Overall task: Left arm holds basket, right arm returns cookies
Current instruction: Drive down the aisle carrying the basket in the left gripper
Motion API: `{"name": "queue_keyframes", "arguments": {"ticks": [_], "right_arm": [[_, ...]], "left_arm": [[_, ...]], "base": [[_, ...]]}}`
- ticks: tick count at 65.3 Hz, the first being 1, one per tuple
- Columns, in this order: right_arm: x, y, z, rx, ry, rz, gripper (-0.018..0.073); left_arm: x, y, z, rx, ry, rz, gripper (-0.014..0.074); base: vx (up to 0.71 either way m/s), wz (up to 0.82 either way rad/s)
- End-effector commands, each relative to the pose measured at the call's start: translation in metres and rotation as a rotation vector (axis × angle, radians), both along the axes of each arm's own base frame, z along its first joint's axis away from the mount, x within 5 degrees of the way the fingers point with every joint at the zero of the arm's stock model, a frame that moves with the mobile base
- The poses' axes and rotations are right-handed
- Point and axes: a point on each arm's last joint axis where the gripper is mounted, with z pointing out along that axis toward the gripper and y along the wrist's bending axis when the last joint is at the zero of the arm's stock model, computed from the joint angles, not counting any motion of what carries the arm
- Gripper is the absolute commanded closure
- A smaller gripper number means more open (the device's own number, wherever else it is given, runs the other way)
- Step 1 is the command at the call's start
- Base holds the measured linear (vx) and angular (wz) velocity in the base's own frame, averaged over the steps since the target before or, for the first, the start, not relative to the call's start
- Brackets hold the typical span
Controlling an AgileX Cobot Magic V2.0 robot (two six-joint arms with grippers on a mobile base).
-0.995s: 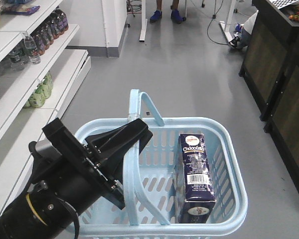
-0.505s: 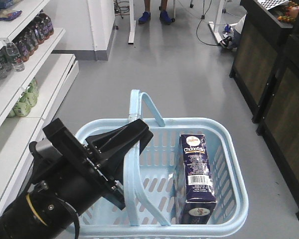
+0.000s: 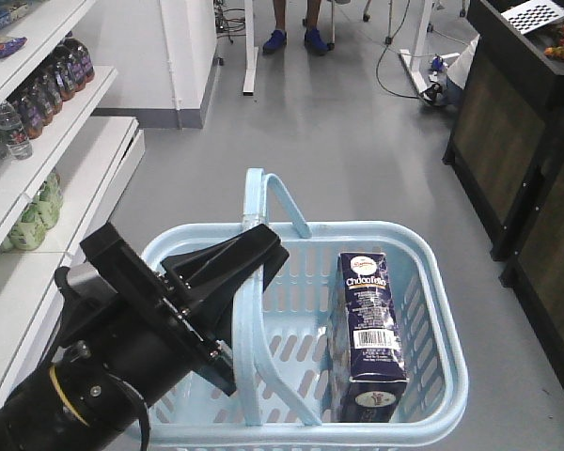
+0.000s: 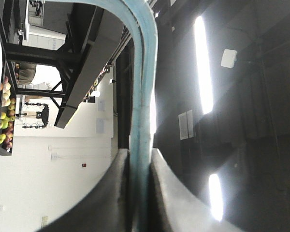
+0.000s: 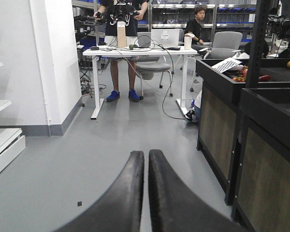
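The light blue basket (image 3: pixel 432 282) hangs low in the front view, above the grey floor. My left arm (image 3: pixel 122 348), black with a gold ring, reaches in from the lower left. Its gripper (image 3: pixel 251 246) is shut on the basket's handle (image 3: pixel 249 310). In the left wrist view the handle (image 4: pixel 142 96) runs up between the two dark fingers (image 4: pixel 117 193). The navy ChocoFello cookies box (image 3: pixel 365 329) lies in the basket's right half, logo end away from me. My right gripper (image 5: pixel 146 155) is shut and empty, pointing down the aisle; it does not show in the front view.
White shelves (image 3: pixel 38 178) with drink bottles (image 3: pixel 52 80) line the left side. Dark wooden cabinets (image 3: pixel 517 150) stand on the right, also in the right wrist view (image 5: pixel 232 121). A white desk (image 5: pixel 135 53) with people stands at the far end. A white pillar (image 3: pixel 190 56) is at the left.
The background has shifted: the shelves slid left and the cabinets moved in frame, so the base has moved. Basket, cookies box and left gripper keep the same places in the view.
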Motion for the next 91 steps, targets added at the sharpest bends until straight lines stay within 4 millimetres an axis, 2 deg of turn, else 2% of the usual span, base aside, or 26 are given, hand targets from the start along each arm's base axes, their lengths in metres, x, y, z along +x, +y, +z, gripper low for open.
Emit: {"name": "queue_keyframes", "arguments": {"ticks": [1, 91], "right_arm": [[-0.0003, -0.0001, 0.0013, -0.015, -0.066, -0.001, 0.0565], [-0.0003, -0.0001, 0.0013, -0.015, -0.066, -0.001, 0.0565]], "left_arm": [[-0.0051, 0.0047, 0.0275, -0.16, -0.124, -0.001, 0.0599], [-0.0051, 0.0047, 0.0275, -0.16, -0.124, -0.001, 0.0599]], "base": [[0.37, 0.03], [0.42, 0.01]]}}
